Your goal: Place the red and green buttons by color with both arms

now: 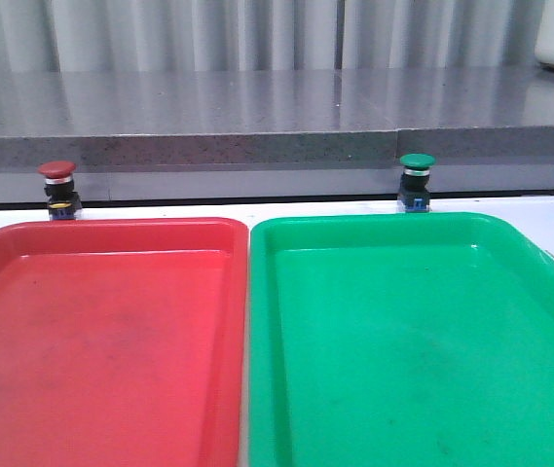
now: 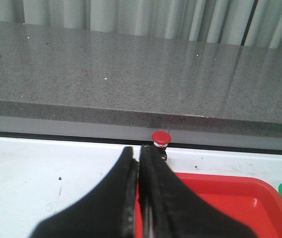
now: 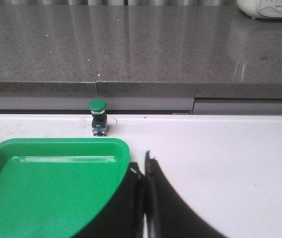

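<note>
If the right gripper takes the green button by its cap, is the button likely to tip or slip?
The green button stands upright on a narrow body under a wider cap, so a sideways push would probably tip it. The domed cap looks smooth, so fingers may slip there; the body below seems a safer hold. It looks rigid. The right gripper is shut and apart from it.

grey ledge (image 1: 257,146) close behind buttons (image 1: 58,185)

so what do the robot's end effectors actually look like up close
Both are matte black. The left end effector has two long fingers tapering to narrow tips, with curved outer edges. The right end effector matches, with a small pale fleck near one tip. No cables, markings or arm links show.
</note>
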Available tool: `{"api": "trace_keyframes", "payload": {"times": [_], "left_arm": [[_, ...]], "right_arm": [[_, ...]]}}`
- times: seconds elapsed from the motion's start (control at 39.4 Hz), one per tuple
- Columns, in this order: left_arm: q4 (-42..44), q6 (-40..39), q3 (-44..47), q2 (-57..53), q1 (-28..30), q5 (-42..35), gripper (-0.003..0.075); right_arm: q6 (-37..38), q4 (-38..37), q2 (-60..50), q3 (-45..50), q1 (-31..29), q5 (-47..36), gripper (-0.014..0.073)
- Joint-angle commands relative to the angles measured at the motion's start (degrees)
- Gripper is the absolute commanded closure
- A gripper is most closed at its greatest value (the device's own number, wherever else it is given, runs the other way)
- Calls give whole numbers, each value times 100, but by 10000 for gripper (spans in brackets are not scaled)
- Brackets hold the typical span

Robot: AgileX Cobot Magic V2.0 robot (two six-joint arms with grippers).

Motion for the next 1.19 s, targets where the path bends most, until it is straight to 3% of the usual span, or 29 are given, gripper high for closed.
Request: {"api": "trace_keyframes", "payload": {"times": [0.0, 0.13, 0.18, 0.28, 0.68, 0.91, 1.17], "left_arm": [[0, 2, -218, 74, 15, -432, 561], [-12, 2, -218, 74, 15, -432, 252], [-12, 2, -218, 74, 15, -432, 163], [-12, 2, -218, 74, 15, -432, 74], [-23, 2, -237, 328, 15, -755, 83], [-33, 2, -835, 2089, 4, -834, 83], [-11, 123, -2368, 4305, -453, -428, 83]], "right_arm": [[-48, -65, 82, -204, -44, -394, 536], [-48, -65, 82, -204, -44, -394, 291], [-48, -65, 82, -204, -44, -394, 200], [-48, -65, 82, -204, -44, -381, 72], [-48, -65, 82, -204, -44, -372, 48], [-48, -65, 82, -204, -44, -372, 48], [-48, -65, 82, -204, -44, -372, 48]]}}
